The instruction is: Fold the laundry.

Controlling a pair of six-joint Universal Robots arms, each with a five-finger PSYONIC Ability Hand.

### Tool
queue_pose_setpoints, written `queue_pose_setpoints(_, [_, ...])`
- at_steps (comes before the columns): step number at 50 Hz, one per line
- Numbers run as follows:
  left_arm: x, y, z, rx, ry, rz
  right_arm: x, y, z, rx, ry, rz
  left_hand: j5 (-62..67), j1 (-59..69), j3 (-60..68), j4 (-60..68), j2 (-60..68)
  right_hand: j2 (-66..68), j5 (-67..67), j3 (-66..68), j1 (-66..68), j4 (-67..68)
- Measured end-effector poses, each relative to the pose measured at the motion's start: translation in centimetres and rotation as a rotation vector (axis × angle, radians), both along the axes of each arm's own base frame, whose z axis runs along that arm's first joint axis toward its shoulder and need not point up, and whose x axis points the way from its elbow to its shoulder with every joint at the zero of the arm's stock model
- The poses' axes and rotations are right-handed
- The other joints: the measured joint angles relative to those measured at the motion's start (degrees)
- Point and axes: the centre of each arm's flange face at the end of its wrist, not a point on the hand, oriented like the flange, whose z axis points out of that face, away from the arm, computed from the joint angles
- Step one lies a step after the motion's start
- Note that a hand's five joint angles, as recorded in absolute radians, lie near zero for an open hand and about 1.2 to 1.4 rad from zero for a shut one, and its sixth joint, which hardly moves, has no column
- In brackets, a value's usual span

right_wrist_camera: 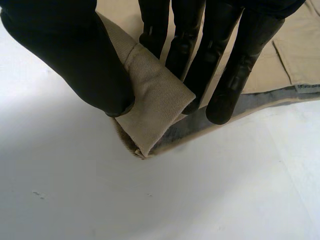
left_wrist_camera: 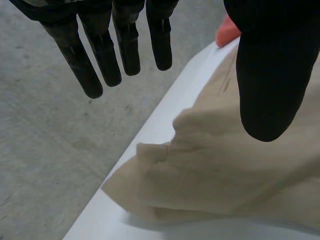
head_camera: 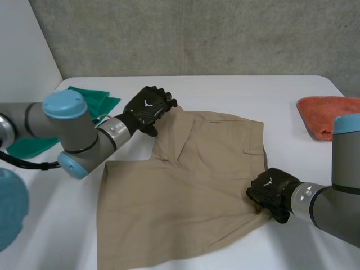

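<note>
Khaki shorts (head_camera: 185,191) lie spread out mid tabletop (head_camera: 236,93). Right hand (head_camera: 271,191) has thumb and fingers pinched on the near right hem corner, left hand (head_camera: 147,109) sits at the far left corner, fingers straight and apart, gripping nothing

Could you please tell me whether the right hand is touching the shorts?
Touching. The right wrist view shows the right hand pinching a folded corner of the shorts between thumb and fingers.
</note>
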Motion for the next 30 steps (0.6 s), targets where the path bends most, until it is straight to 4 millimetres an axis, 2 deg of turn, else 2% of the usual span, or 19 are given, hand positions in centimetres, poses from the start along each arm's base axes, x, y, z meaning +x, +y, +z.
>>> queue_pose_setpoints(1, [-0.2,-0.3,-0.5,-0.005,-0.005,-0.013,0.0,0.0,-0.1,0.002,0.001,0.0,0.0,0.0,0.0,0.0,0.0,0.0,0.0,0.0,0.0,0.0])
queue_pose_setpoints(5, [-0.2,-0.3,-0.5,-0.005,-0.005,-0.013,0.0,0.0,-0.1,0.002,0.001,0.0,0.0,0.0,0.0,0.0,0.0,0.0,0.0,0.0,0.0,0.0])
queue_pose_setpoints(6, [-1.1,-1.8,-2.5,-0.019,-0.011,-0.051,-0.1,0.3,-0.5,0.016,0.007,-0.002,0.0,0.0,0.0,0.0,0.0,0.0,-0.01,0.0,0.0,0.0])
queue_pose_setpoints(10, [-1.5,-2.5,-3.3,-0.003,-0.015,-0.055,-0.2,0.4,-0.7,0.021,0.01,-0.004,1.27,1.59,1.4,1.3,1.43,0.0,0.0,0.0,0.0,0.0])
queue_pose_setpoints(16, [-1.8,-3.4,-4.8,0.036,-0.028,-0.054,-0.4,0.7,-1.1,0.026,0.012,-0.009,10.9,12.85,11.45,11.37,11.49,0.0,0.0,0.0,0.0,0.0])
queue_pose_setpoints(24, [-1.9,-3.6,-5.0,0.04,-0.032,-0.044,-0.5,0.7,-1.4,0.025,0.013,-0.012,25.56,27.46,27.35,27.24,27.44,0.0,0.0,0.0,0.0,0.0])
queue_pose_setpoints(30, [-1.8,-3.6,-3.6,0.011,-0.026,-0.027,-0.5,0.7,-1.5,0.028,0.013,-0.012,32.41,33.24,34.77,34.67,34.97,0.0,0.01,0.0,0.0,0.0])
